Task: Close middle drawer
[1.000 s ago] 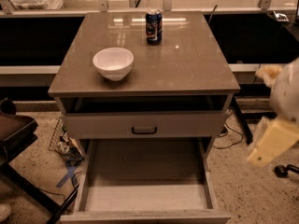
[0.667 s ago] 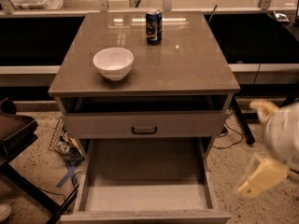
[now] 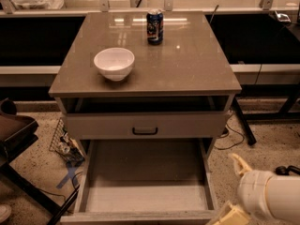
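The middle drawer (image 3: 143, 198) is pulled far out below the upper front; it is wide, grey-beige and empty, and its front edge (image 3: 136, 217) runs along the bottom of the view, with its handle out of view. The uppermost drawer front (image 3: 145, 124) with a dark bar handle sits slightly out from the cabinet. My gripper (image 3: 232, 190) is at the lower right, just outside the open drawer's front right corner, on a white arm (image 3: 269, 201). Its beige fingers (image 3: 238, 165) stand apart and hold nothing. The lowest front is hidden.
A white bowl (image 3: 114, 63) and a blue can (image 3: 154, 26) stand on the cabinet top (image 3: 187, 64). Dark furniture (image 3: 16, 130) and a wire rack with clutter (image 3: 63, 144) are at the left. Cables (image 3: 234, 137) lie on the speckled floor at the right.
My gripper has dropped from beside the cabinet's right edge down and slightly left, to the front right corner of the open drawer. The drawers have not moved.
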Available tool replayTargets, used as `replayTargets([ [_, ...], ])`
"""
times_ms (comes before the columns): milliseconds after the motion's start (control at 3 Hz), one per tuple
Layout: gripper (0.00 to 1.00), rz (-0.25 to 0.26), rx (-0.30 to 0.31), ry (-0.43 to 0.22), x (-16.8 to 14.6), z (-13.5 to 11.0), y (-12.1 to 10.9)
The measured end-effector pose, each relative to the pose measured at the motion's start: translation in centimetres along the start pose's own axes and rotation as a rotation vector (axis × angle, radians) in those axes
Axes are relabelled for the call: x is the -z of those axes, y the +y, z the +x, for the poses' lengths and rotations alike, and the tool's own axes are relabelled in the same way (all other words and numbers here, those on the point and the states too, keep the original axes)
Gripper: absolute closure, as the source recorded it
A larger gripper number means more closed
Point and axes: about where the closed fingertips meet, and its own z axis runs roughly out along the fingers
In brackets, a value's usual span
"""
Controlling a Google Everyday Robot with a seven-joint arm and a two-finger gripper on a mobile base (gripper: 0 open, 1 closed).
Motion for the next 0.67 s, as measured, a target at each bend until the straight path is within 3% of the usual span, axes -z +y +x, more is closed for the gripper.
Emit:
replayTargets([
  [333, 0.0, 0.016, -0.042, -0.038, -3.5, 3.1, 1.6],
  [667, 0.0, -0.028, -0.095, -0.061, -6.5, 5.9, 2.9],
])
